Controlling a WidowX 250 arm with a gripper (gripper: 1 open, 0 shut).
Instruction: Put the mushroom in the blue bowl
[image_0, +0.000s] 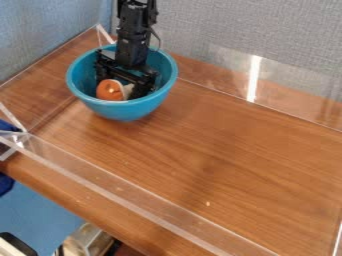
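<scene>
The blue bowl (123, 104) stands at the back left of the wooden table. Inside it lies the mushroom (110, 89), its orange-brown cap showing toward the left, close to the fingers. My gripper (122, 74) hangs down from the black arm over the bowl's middle, jaws open, fingertips down in the bowl beside the mushroom. Nothing is held between the fingers. The mushroom's stem is mostly hidden behind the gripper.
Clear acrylic walls (254, 75) fence the wooden tabletop (214, 150) on all sides. A grey fabric wall rises behind. The bowl sits close to the back left corner of the enclosure.
</scene>
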